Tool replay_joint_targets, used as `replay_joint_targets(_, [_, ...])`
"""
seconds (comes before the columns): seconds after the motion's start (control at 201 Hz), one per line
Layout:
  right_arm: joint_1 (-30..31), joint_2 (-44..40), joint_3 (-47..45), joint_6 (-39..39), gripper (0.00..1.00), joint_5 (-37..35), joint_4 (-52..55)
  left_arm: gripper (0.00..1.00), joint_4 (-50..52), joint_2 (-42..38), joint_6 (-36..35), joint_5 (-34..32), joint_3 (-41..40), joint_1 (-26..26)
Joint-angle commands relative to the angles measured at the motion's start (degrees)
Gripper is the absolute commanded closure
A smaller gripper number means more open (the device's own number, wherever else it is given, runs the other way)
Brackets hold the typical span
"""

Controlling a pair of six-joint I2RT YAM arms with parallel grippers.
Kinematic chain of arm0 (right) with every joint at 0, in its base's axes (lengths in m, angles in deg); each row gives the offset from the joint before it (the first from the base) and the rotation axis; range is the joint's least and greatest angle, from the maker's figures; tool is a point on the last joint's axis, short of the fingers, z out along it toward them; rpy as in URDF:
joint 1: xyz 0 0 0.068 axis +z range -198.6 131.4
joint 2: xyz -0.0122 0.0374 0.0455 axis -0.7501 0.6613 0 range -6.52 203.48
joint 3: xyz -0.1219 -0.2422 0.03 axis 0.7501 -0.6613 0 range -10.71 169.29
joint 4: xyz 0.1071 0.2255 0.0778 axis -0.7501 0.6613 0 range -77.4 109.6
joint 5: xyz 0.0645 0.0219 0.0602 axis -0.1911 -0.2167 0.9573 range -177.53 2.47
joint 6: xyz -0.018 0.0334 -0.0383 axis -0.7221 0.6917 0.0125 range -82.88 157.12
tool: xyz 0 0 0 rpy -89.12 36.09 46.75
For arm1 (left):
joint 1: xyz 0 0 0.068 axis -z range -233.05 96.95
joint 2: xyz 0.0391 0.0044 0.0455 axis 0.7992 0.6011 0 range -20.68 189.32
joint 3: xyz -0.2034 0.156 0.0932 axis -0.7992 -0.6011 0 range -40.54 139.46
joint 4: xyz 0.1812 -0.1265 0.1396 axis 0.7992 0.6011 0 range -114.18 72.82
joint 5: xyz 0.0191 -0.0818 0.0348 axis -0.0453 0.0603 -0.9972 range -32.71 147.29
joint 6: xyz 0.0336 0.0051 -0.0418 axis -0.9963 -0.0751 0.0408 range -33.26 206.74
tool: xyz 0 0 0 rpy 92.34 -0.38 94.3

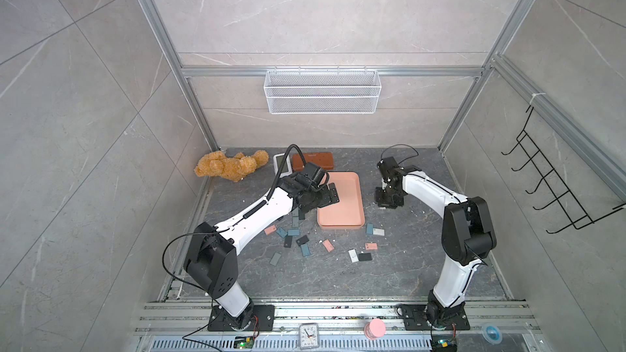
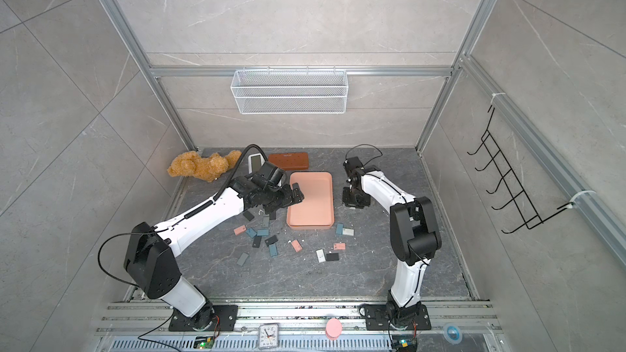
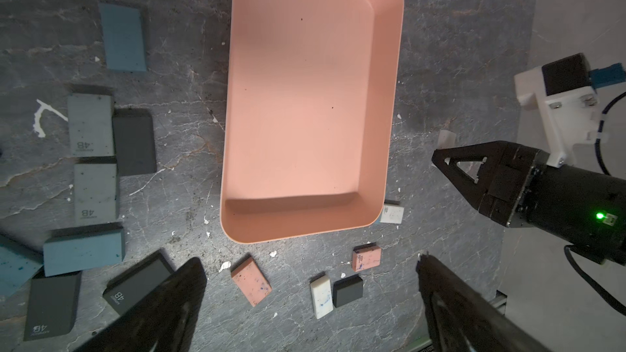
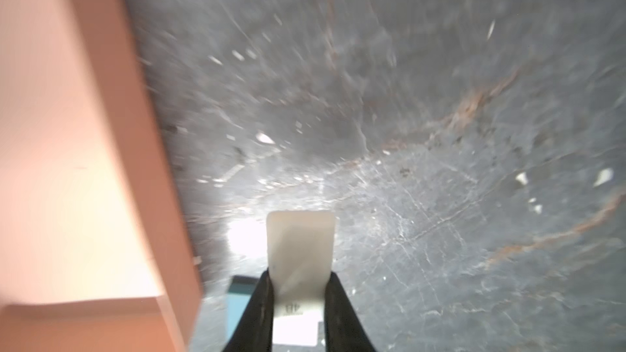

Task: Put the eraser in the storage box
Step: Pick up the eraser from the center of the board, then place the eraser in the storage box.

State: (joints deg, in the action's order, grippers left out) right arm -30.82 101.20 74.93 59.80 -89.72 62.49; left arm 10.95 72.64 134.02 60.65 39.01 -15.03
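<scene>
My right gripper (image 4: pixel 299 274) is shut on a white eraser (image 4: pixel 299 242), held by its end just above the dark table. It hangs close beside the right wall of the salmon-pink storage box (image 1: pixel 342 211), outside it. From the left wrist view that eraser (image 3: pixel 446 138) shows as a pale tip past the right gripper (image 3: pixel 440 160). The storage box (image 3: pixel 311 96) has nothing in it. My left gripper (image 1: pixel 333 193) stands open over the box's left edge, nothing between its fingers (image 3: pixel 189 286).
Several loose erasers (image 1: pixel 328 245), pink, blue, black, grey and white, lie in front of and left of the box. A teddy bear (image 1: pixel 230 165), a white device (image 1: pixel 283 163) and a brown case (image 1: pixel 313 160) sit at the back. A wire basket (image 1: pixel 321 91) hangs on the rear wall.
</scene>
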Motion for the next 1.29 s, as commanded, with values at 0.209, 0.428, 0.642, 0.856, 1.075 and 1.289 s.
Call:
replay_joint_targets(0.209, [9.61,13.67,26.97,5.59,0.77,1.12,10.97,0.00,0.71,-2.63,-2.03,4.24,-1.53,-7.96])
replay_joint_targets(0.428, [16.55,32.71,55.85,9.44,0.76,1.67,20.90,0.00,-0.68,-4.69,-1.57,8.76,-6.09,-13.54])
replay_joint_targets(0.642, [18.32,55.39,93.33,14.56,0.76,2.11,34.83,0.01,-0.28,-7.23,-2.76,11.02,-9.41,-17.51])
replay_joint_targets(0.856, [18.60,47.39,72.54,14.34,0.76,1.62,23.57,0.01,1.24,-8.76,-4.67,11.06,-10.64,-18.83])
replay_joint_targets(1.075, [18.63,52.15,80.98,14.48,0.75,2.41,24.94,0.00,1.46,-8.43,-5.27,11.06,-10.01,-18.86])
replay_joint_targets(1.289, [18.48,52.29,79.53,15.03,0.72,2.42,21.53,0.00,2.39,-7.89,-5.96,10.87,-9.19,-18.86])
